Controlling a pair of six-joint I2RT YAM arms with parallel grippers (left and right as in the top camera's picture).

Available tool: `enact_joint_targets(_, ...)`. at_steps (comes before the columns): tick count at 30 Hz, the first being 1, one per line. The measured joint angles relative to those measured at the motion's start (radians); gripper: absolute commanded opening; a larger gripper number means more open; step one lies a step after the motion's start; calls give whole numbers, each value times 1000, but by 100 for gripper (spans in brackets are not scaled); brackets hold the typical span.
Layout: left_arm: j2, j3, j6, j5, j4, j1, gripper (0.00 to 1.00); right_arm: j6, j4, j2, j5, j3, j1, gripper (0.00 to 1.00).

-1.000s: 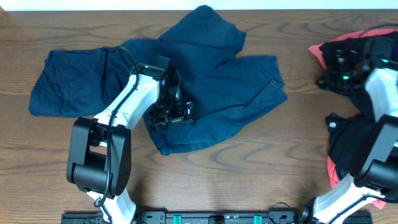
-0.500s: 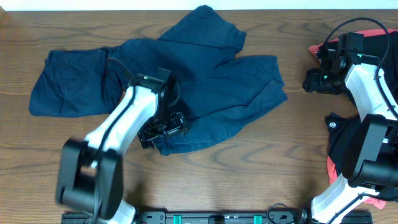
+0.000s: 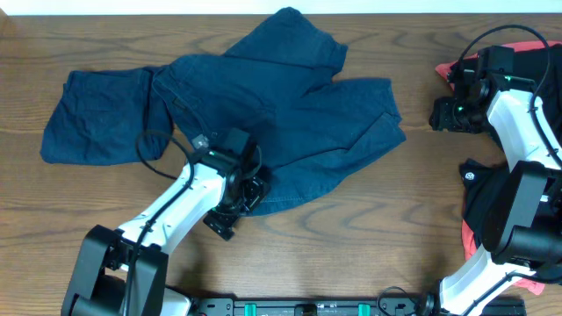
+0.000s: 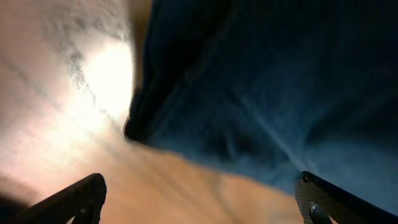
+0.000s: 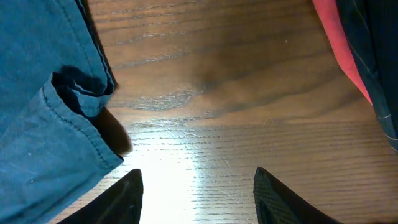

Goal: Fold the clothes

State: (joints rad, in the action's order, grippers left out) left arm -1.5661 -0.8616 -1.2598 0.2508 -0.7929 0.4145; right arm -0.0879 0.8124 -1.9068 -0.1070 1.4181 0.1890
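Both grippers are spread wide and hold nothing. The left gripper (image 4: 199, 196) hovers low over the near hem of the navy shorts (image 3: 290, 114), crumpled left of centre on the tabletop (image 3: 351, 237), probably lining up a pinch. The right gripper (image 5: 199, 190) hangs over bare wood just beside their right hem.

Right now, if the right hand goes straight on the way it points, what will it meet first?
Most likely bare wooden table: the open right hand points at it. The navy shorts lie left of that line in its wrist view, the red cloth right; depth is unclear.
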Motion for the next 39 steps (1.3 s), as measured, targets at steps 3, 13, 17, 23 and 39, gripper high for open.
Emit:
enact_joint_targets(3, 0, 28, -53, -47, 34, 0, 98, 0, 0, 0, 0, 0, 0, 56)
enact_joint_targets(13, 0, 48, -129, -147, 95, 0, 73, 0, 13, 0, 0, 0, 0, 57)
enact_joint_targets(17, 0, 55, -155, -159, 98, 0, 68, 0, 17, 0, 0, 0, 0, 57)
enact_joint_targets(23, 0, 87, -187, -165, 102, 0, 45, 0, 21, 0, 0, 0, 0, 57)
enact_joint_targets(39, 53, 87, -95, -166, 23, 0, 25, 3, 124, 0, -112, -3, 0, 68)
